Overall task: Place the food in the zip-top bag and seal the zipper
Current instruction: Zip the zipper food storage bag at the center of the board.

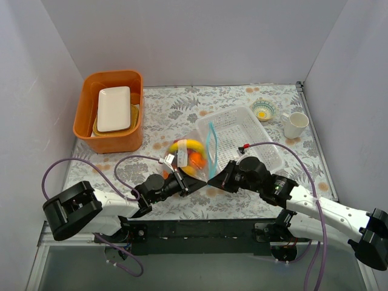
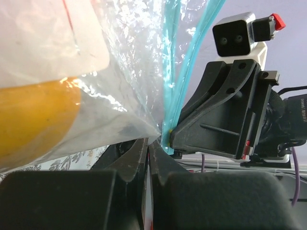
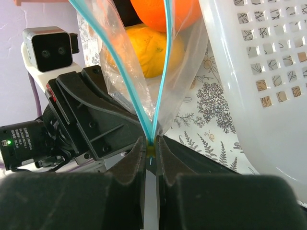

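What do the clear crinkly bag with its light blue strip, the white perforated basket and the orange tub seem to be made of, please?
Clear crinkly bag: thin, glossy plastic film, judging by its creases and glints.
Light blue strip along its mouth: seemingly stiffer, smooth plastic.
White perforated basket: likely moulded rigid plastic, with regular square holes.
Orange tub: probably smooth moulded plastic, with rounded corners.

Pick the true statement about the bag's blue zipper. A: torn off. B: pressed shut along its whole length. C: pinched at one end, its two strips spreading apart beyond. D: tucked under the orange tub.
C: the right wrist view shows the right gripper pinching the zipper at one end, its two strips fanning apart beyond.
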